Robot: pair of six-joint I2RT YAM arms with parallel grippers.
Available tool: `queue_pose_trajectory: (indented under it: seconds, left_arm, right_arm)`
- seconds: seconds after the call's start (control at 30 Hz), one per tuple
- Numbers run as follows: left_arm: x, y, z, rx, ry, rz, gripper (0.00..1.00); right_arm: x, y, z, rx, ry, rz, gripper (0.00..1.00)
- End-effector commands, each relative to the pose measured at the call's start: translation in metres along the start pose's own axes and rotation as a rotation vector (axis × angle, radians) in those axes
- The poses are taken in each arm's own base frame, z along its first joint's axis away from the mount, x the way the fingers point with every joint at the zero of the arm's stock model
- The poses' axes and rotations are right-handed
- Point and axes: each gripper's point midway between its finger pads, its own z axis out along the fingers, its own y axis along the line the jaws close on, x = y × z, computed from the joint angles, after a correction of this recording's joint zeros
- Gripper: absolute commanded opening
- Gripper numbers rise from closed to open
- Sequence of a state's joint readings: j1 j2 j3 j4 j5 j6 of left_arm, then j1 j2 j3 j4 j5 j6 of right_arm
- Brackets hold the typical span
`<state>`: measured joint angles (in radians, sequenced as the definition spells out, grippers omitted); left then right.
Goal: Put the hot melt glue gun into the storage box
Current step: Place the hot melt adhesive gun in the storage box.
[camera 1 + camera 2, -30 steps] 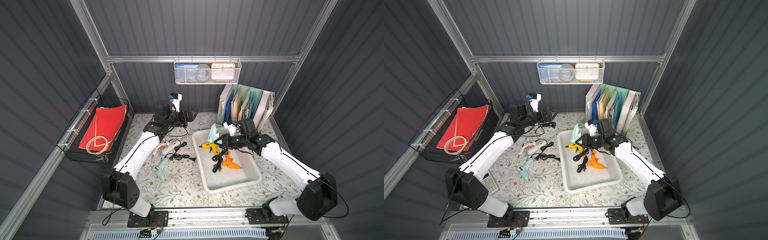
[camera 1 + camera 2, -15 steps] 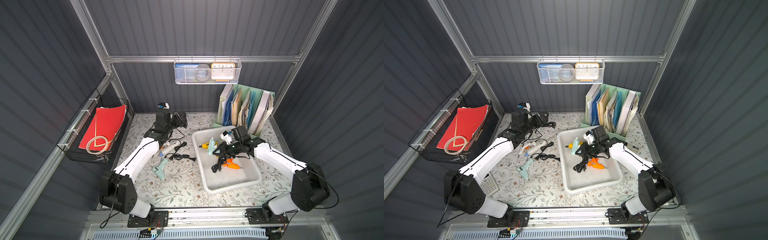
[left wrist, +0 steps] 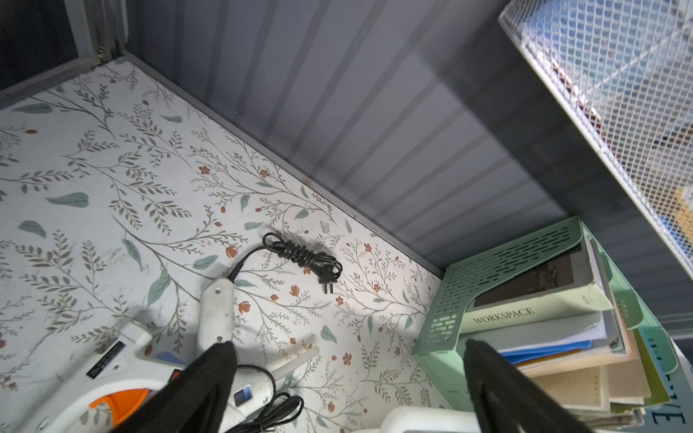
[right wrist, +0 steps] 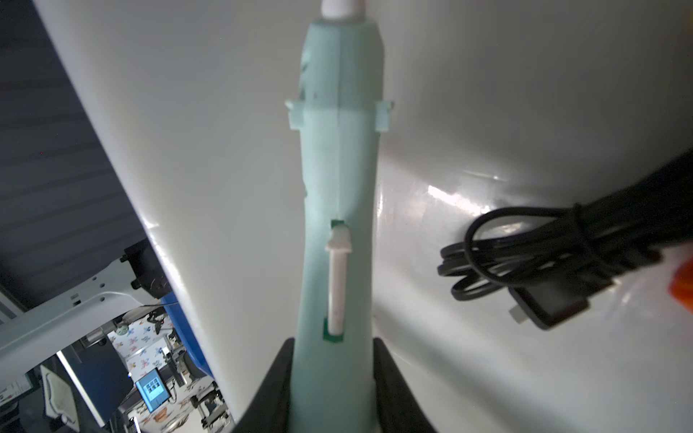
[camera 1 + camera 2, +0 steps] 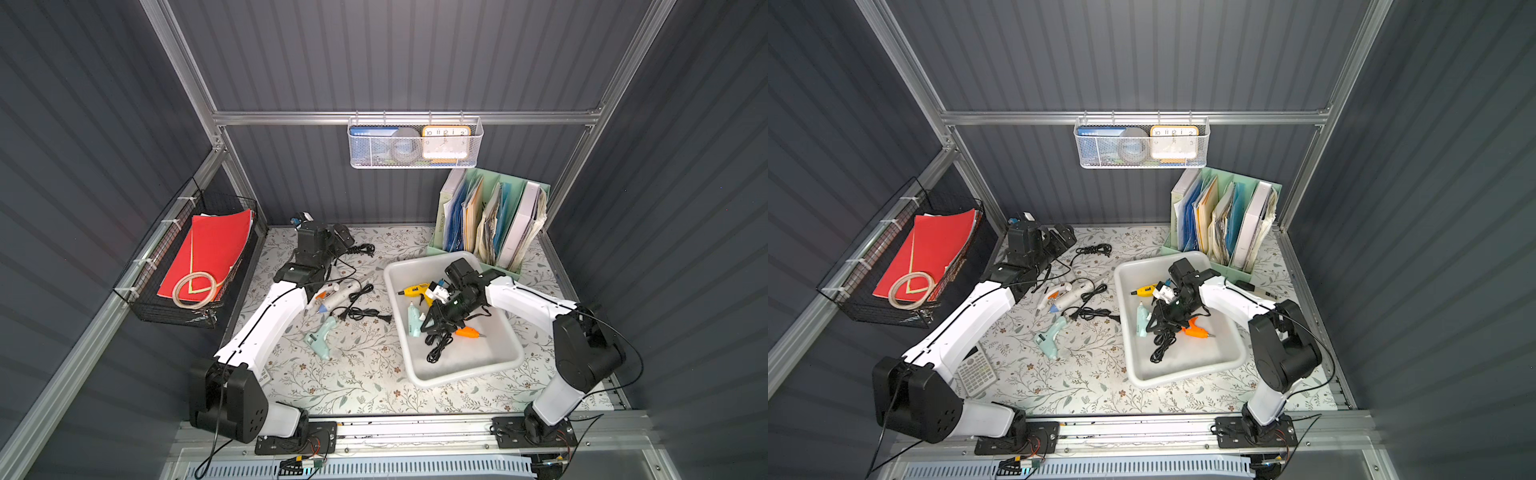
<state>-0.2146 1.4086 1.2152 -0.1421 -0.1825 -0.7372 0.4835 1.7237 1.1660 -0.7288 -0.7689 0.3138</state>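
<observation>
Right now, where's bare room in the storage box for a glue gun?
Bare floor at the near end, between the black cord bundle and the storage box rim. The middle is crowded: yellow gun, orange gun, mint gun.

Top views overhead, whole scene; wrist cams close, right prob. inside storage box (image 4: 187,112).

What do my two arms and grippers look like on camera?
The left arm and right arm have smooth white link shells, bulky black joint housings and thin black cables running along them. The left gripper and right gripper have matte black, tapering fingers. No readable markings.
</observation>
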Motion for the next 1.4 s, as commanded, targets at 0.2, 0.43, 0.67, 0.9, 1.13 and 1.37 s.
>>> queue_pose_trajectory:
  seconds: [0.2,0.43,0.67,0.9,1.13,1.37]
  left_arm:
    - [-0.007,0.020,-0.008,-0.058,-0.020,-0.035,1.00]
    - [-0.007,0.026,-0.007,-0.074,-0.018,-0.037,1.00]
    - [-0.004,0.040,-0.010,-0.127,-0.005,-0.041,1.00]
    - [0.007,0.059,-0.016,-0.196,0.038,-0.040,1.00]
    - [0.032,0.089,-0.021,-0.325,0.163,-0.008,1.00]
    - [0.079,0.116,-0.018,-0.419,0.383,0.046,1.00]
  right_arm:
    - [0.002,-0.016,0.016,-0.008,0.106,-0.007,0.00]
    - [-0.005,-0.049,0.012,0.167,0.073,0.014,0.36]
    - [-0.013,-0.058,-0.002,0.276,0.004,0.007,0.64]
    - [-0.022,-0.053,-0.025,0.346,-0.076,-0.026,0.74]
    - [-0.031,-0.036,-0.066,0.426,-0.221,-0.082,0.90]
    - [-0.044,-0.017,-0.128,0.542,-0.479,-0.147,0.99]
